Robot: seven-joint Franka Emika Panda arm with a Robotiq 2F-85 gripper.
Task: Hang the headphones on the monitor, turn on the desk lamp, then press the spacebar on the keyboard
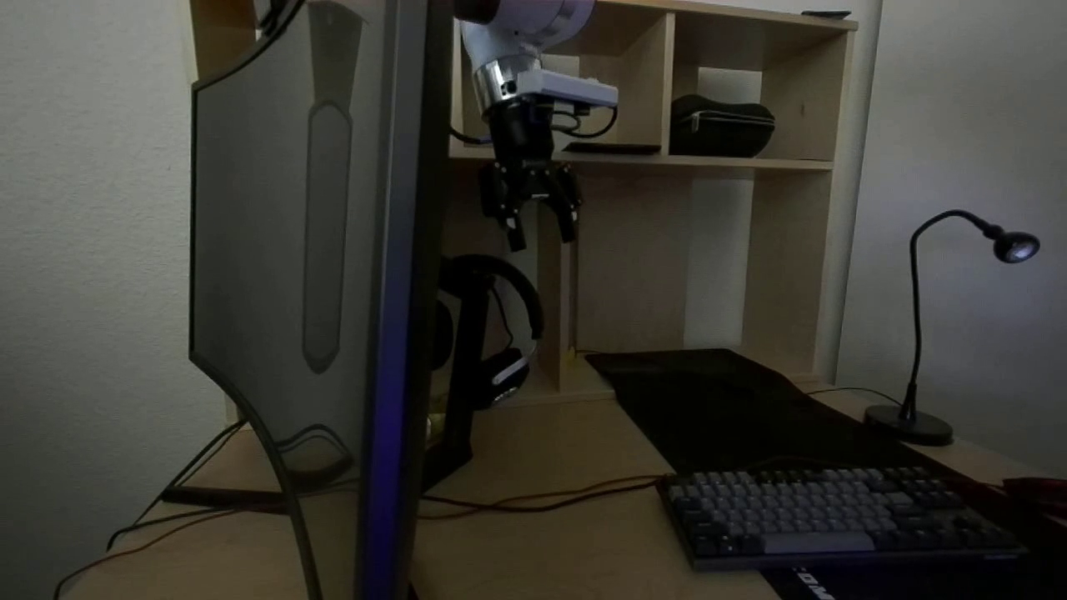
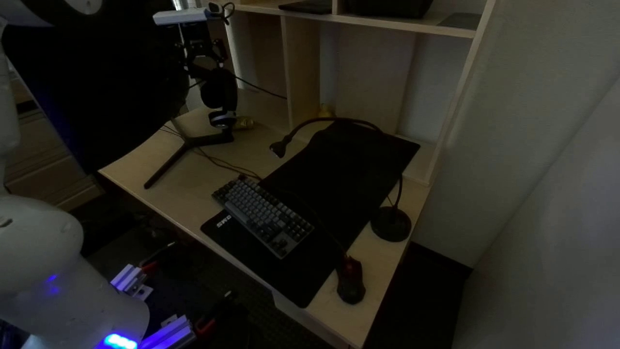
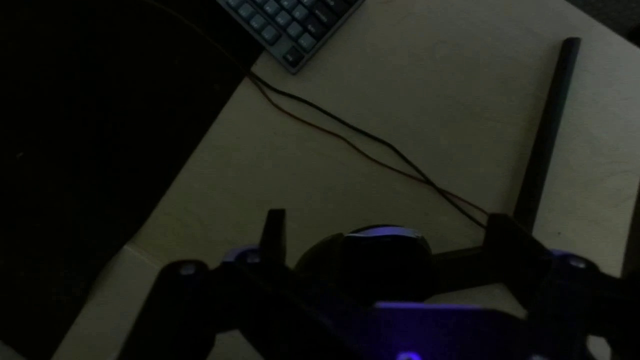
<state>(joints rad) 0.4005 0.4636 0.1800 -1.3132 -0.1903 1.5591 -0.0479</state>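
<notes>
My gripper [image 1: 543,238] stands open, pointing down, with nothing held between its fingertips. Just below it are the black headphones [image 1: 530,304], hanging with the headband up at a black post beside the monitor [image 1: 250,250]. In the wrist view a dark cup of the headphones [image 3: 385,267] with a pale rim shows beneath the gripper [image 3: 387,217]. The desk lamp [image 1: 915,317] rises on its thin curved stalk at the desk's far side, well away from the gripper; whether it is lit I cannot tell. The keyboard [image 2: 261,215] lies on the mat, its long pale spacebar [image 1: 819,542] visible.
A wooden shelf unit [image 1: 633,163] backs the desk, with a black pouch [image 1: 721,132] on it. A black mat [image 2: 334,169] runs under the keyboard. The V-shaped stand foot [image 2: 167,165] and thin cables [image 3: 350,125] lie on the desk. A mouse [image 2: 351,283] sits near the lamp base.
</notes>
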